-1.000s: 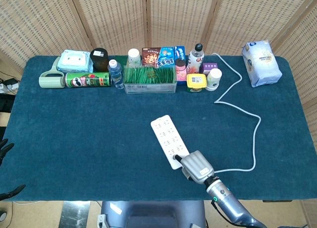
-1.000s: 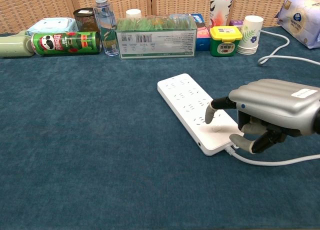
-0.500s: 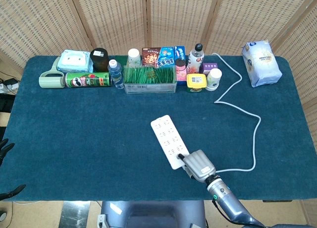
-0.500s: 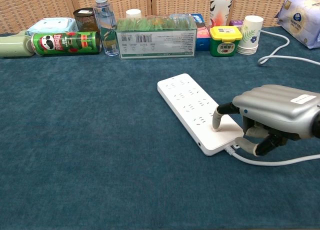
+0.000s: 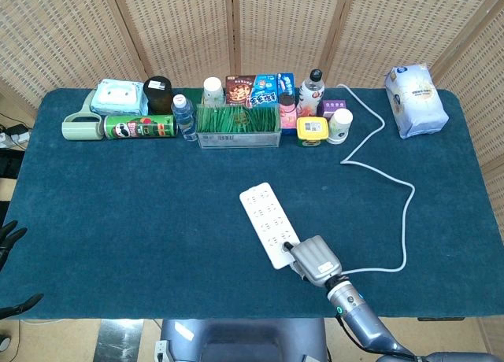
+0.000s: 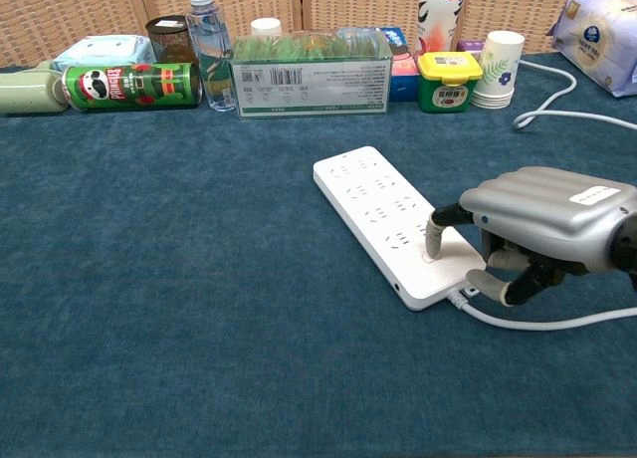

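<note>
The right hand point(image 6: 542, 229) hovers palm-down over the near end of the power strip point(image 6: 383, 217), one fingertip point(image 6: 435, 247) pressing its top, the others curled under, holding nothing. The strip lies mid-table, angled, its cord point(image 5: 394, 220) trailing right. The left hand point(image 5: 9, 240) shows only dark fingers at the table's left edge; they are spread open, holding nothing.

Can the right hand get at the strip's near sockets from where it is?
Probably yes. The right hand sits at the power strip's near end, a fingertip already pressing down on it, and nothing lies between them.
</note>
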Action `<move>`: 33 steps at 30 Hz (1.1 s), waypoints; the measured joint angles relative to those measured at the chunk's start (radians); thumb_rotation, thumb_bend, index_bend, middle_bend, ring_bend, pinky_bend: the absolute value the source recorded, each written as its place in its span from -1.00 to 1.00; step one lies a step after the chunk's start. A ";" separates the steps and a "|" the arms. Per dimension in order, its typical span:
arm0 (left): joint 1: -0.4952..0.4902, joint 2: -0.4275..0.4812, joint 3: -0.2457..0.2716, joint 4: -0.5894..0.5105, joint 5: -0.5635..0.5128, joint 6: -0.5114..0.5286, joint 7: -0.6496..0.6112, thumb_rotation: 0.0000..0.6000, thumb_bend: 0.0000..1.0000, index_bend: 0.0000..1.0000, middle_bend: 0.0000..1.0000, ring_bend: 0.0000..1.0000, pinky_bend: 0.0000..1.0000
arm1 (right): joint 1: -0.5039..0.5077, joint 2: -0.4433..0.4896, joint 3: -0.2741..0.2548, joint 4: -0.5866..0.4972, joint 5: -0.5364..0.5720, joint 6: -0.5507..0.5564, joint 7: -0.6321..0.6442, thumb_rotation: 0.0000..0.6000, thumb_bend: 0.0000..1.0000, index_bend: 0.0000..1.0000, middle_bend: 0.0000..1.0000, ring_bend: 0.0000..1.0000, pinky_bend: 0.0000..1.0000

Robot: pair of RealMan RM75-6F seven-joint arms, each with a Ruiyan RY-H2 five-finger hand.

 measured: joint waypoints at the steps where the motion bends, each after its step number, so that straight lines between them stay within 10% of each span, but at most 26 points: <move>1: 0.000 0.000 0.000 0.000 0.000 0.001 0.000 1.00 -0.77 -1.00 -1.00 -1.00 -0.96 | 0.002 -0.001 -0.001 0.001 0.004 0.002 -0.003 1.00 0.12 -0.37 0.99 1.00 1.00; 33: 0.002 0.004 -0.002 0.008 -0.002 0.011 -0.025 1.00 -0.77 -1.00 -1.00 -1.00 -0.96 | 0.036 -0.011 0.002 -0.073 0.004 0.116 -0.041 1.00 0.12 -0.34 0.99 1.00 1.00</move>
